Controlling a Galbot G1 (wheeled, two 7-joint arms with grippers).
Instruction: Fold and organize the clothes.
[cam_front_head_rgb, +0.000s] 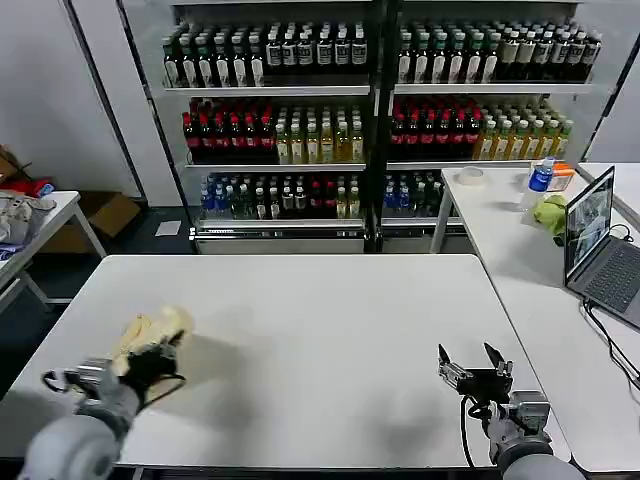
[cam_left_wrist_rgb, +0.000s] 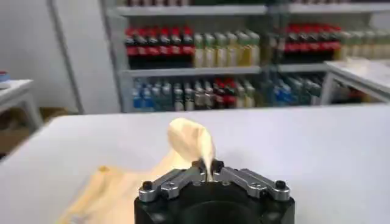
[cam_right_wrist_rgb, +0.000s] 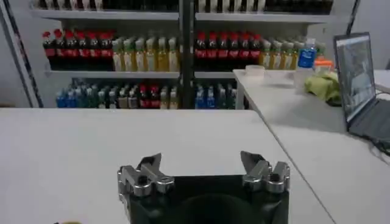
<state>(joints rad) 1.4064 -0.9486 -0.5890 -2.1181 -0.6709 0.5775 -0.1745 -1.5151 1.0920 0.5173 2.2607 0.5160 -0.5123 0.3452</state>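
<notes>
The clothes (cam_front_head_rgb: 152, 332) are a pale cream-yellow bundle bunched up at the near left of the white table (cam_front_head_rgb: 320, 340). My left gripper (cam_front_head_rgb: 150, 362) is shut on a pinch of that fabric. In the left wrist view the cloth (cam_left_wrist_rgb: 192, 141) rises in a fold from between the closed fingertips of the left gripper (cam_left_wrist_rgb: 208, 168), and more of it trails down beside the gripper body. My right gripper (cam_front_head_rgb: 470, 358) hovers open over the near right of the table, nothing between its fingers; in its own wrist view the right gripper (cam_right_wrist_rgb: 201, 163) stands wide apart above bare tabletop.
A second white table (cam_front_head_rgb: 520, 240) at the right carries a laptop (cam_front_head_rgb: 598, 245), a yellow-green bundle (cam_front_head_rgb: 550, 212) and a bottle (cam_front_head_rgb: 541, 175). Drink shelves (cam_front_head_rgb: 370, 110) stand behind. A side table with a grey-white cloth pile (cam_front_head_rgb: 18, 215) is at far left.
</notes>
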